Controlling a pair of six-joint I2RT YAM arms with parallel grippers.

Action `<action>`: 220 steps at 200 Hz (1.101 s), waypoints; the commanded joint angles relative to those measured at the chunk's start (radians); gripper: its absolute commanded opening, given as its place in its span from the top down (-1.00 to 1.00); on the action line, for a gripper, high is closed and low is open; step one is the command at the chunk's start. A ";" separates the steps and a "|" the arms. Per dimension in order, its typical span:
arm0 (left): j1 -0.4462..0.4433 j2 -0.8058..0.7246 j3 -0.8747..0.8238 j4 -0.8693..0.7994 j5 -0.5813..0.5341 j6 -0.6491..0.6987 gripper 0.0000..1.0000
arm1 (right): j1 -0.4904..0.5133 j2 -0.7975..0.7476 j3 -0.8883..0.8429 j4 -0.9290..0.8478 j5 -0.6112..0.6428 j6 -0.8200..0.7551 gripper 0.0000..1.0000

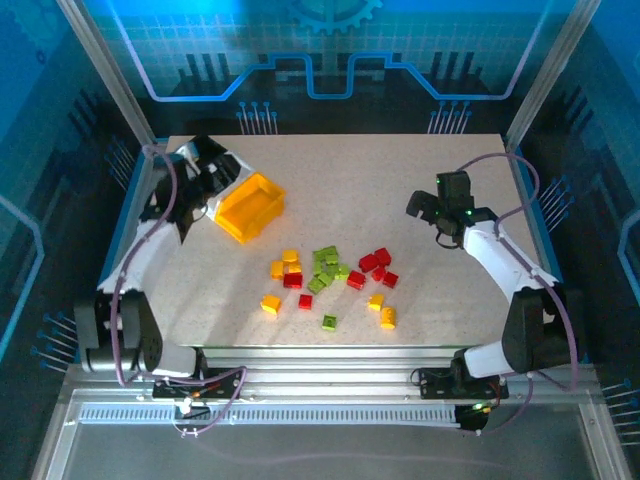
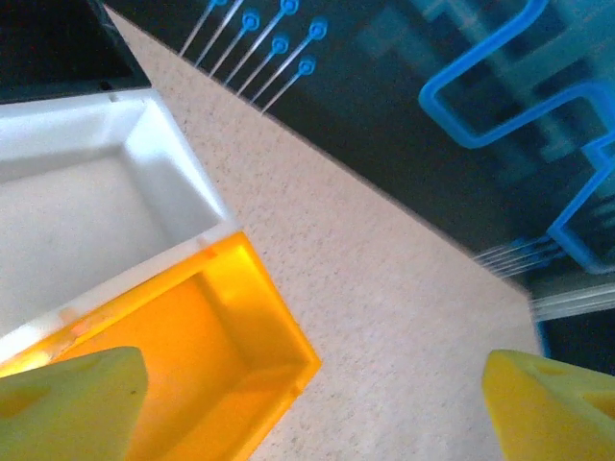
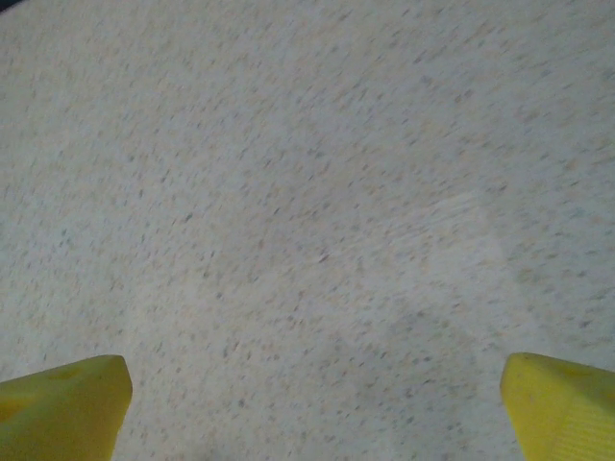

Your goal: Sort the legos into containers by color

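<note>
Several legos lie scattered mid-table: red ones (image 1: 375,262), lime green ones (image 1: 328,262) and yellow-orange ones (image 1: 288,262). The yellow bin (image 1: 250,207) stands at the back left and looks empty (image 2: 192,355). Beside it are the white bin (image 2: 77,192) and the black bin (image 2: 58,48), mostly hidden under my left arm in the top view. My left gripper (image 1: 195,195) hangs open above the yellow bin's corner (image 2: 307,423), holding nothing. My right gripper (image 1: 425,205) is open over bare table (image 3: 312,413), to the right of the pile and a little behind it.
The speckled table (image 1: 400,170) has free room at the back centre and right. Metal frame posts (image 1: 545,80) stand at the back corners. The table's front edge (image 1: 330,347) runs just below the lego pile.
</note>
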 commanded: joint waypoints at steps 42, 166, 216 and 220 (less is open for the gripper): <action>-0.167 0.290 0.358 -0.544 -0.247 0.411 -0.65 | 0.053 0.046 0.057 -0.073 -0.029 -0.031 -1.00; -0.333 0.492 0.343 -0.473 -0.530 0.480 -0.42 | 0.037 0.022 0.048 -0.088 -0.044 -0.059 -1.00; -0.384 0.519 0.344 -0.455 -0.436 0.439 -0.13 | 0.023 0.006 0.047 -0.098 -0.050 -0.051 -1.00; -0.392 0.524 0.348 -0.456 -0.430 0.433 -0.11 | 0.022 0.007 0.048 -0.098 -0.049 -0.050 -1.00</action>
